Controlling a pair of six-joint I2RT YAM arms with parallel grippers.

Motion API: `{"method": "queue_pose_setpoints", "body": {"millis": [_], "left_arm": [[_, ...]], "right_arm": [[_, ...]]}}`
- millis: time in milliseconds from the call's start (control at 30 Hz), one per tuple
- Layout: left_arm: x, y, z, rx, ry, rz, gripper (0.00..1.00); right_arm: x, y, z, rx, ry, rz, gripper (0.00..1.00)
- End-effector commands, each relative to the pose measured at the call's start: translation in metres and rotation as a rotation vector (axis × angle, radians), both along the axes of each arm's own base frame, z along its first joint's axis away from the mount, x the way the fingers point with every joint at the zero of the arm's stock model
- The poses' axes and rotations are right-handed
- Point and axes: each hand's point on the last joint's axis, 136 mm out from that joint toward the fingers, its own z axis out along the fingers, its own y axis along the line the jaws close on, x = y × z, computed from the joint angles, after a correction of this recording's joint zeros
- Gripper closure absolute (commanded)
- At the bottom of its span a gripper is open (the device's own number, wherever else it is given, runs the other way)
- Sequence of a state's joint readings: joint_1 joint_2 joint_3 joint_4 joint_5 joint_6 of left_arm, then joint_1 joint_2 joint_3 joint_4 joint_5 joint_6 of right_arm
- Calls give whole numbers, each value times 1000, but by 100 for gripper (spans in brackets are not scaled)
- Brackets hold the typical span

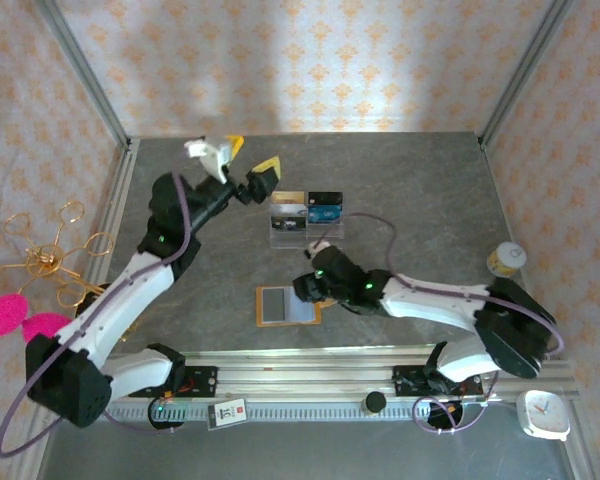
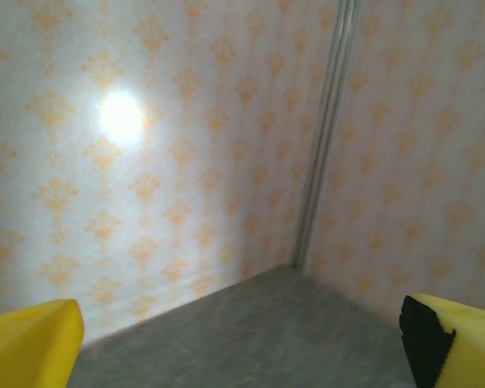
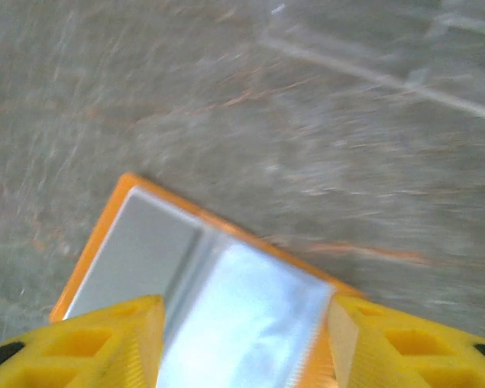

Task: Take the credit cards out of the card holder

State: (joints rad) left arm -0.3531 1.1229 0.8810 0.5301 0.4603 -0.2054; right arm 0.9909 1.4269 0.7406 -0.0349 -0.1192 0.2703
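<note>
The tan-orange card holder [image 1: 270,306] lies open and flat on the grey table, its inside silver-grey. In the right wrist view a light blue card [image 3: 250,323] rests in the card holder's [image 3: 105,234] right half. My right gripper [image 1: 308,283] [image 3: 246,311] hangs low over it, open, one yellow finger on each side of the card. Gold, black, dark blue and light blue cards [image 1: 306,205] sit on the clear acrylic stand [image 1: 305,232] behind. My left gripper [image 1: 248,158] [image 2: 241,315] is raised near the back left, open and empty, facing the back corner.
A gold wire ornament [image 1: 55,255] and pink shapes [image 1: 10,315] lie outside the left frame. A small yellow-white tub [image 1: 506,258] stands at the right. An aluminium rail [image 1: 360,365] runs along the front, and a white clock [image 1: 545,415] sits at the bottom right.
</note>
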Motion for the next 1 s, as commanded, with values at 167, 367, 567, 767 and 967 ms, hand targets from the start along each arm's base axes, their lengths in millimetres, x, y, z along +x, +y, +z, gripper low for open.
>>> {"method": "queue_pose_setpoints", "body": {"millis": [167, 367, 567, 767, 967], "left_arm": [[-59, 20, -54, -564, 247, -194, 1], [-87, 32, -71, -594, 271, -195, 1], [-97, 28, -70, -576, 326, -223, 1], [-86, 33, -106, -490, 464, -103, 8], [-85, 33, -151, -420, 584, -42, 21]], "right_arm": [[-10, 50, -34, -210, -92, 91, 45], [-12, 62, -50, -310, -155, 70, 45], [-16, 57, -71, -390, -136, 62, 47], [-25, 40, -94, -446, -84, 55, 61], [-31, 32, -103, -431, -59, 49, 83]]}}
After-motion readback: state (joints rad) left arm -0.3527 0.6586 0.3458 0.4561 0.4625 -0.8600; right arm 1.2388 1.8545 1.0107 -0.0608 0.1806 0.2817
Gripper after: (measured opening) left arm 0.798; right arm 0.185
